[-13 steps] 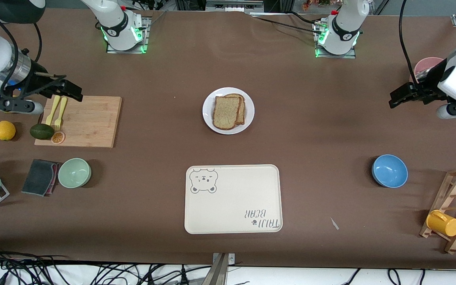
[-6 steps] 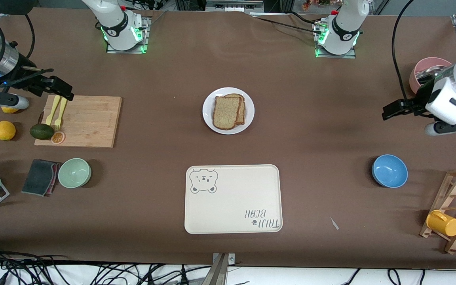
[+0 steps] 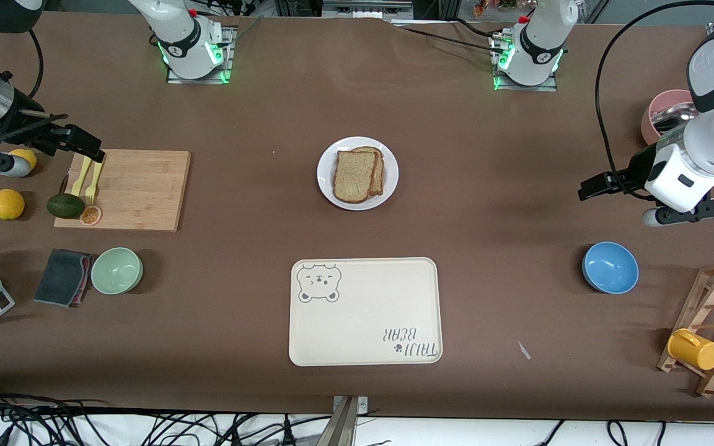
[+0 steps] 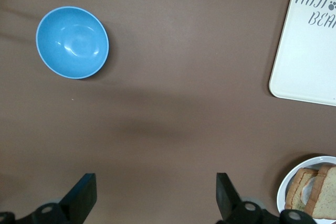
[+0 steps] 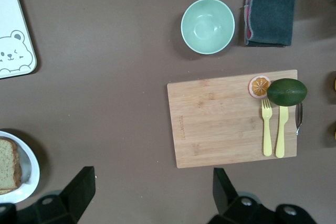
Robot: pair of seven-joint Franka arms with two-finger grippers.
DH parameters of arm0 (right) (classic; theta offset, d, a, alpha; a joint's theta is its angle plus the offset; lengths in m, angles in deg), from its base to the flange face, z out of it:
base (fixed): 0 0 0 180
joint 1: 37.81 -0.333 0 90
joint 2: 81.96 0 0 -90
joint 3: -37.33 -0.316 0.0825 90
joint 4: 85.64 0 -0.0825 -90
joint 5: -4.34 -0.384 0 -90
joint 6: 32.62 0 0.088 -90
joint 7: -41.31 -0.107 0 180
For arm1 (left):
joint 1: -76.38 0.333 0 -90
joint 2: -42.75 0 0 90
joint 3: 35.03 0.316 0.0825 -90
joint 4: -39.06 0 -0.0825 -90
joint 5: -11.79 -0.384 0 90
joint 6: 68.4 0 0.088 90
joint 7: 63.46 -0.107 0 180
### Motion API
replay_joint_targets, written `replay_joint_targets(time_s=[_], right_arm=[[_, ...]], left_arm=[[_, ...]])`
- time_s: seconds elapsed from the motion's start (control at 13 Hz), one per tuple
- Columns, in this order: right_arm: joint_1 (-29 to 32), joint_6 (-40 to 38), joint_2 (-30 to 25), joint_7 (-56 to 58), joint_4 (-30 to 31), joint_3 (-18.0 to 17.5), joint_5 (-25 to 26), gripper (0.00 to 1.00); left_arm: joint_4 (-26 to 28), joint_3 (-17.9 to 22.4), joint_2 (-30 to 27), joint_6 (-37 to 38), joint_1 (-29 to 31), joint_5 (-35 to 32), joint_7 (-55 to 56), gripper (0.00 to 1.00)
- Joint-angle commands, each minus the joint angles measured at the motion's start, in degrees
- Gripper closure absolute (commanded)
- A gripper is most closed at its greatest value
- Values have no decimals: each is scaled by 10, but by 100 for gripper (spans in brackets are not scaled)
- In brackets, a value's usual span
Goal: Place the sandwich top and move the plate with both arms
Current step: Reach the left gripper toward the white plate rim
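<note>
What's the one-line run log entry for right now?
sandwich top: on plate | left gripper: open, over bare table | right gripper: open, by cutting board

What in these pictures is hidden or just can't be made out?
- Lower bread slice, front view: mostly covered by the sandwich top, so any filling is unseen.
- Plate, left wrist view: cut off by the picture's edge.
- Pink bowl, front view: partly hidden by the left arm.
- Yellow fruit, front view: half hidden by the right arm.
</note>
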Motion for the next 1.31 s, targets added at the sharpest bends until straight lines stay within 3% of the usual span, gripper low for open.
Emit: replay_joint_targets(time_s=[0.0,0.38,0.54,0.85,1.23], right_arm=[[6,-6,4,0,-12,-11,4,1],[3,-11,7,7,-9,-17,2,1],[3,-11,5,4,-9,-25,2,1],[3,-10,4,-2,-10,-33,2,1],[3,-10,4,-6,-9,-33,5,1]], left_arm=[[68,-6,-23,-52,32,53,-15,0],[195,-4,-66,-107,45,172,-118,0],[243,-4,-79,-131,42,188,-137,0],[289,-7,-73,-175,2,265,-174,0],[309,-8,-24,-184,-15,353,-322,0]])
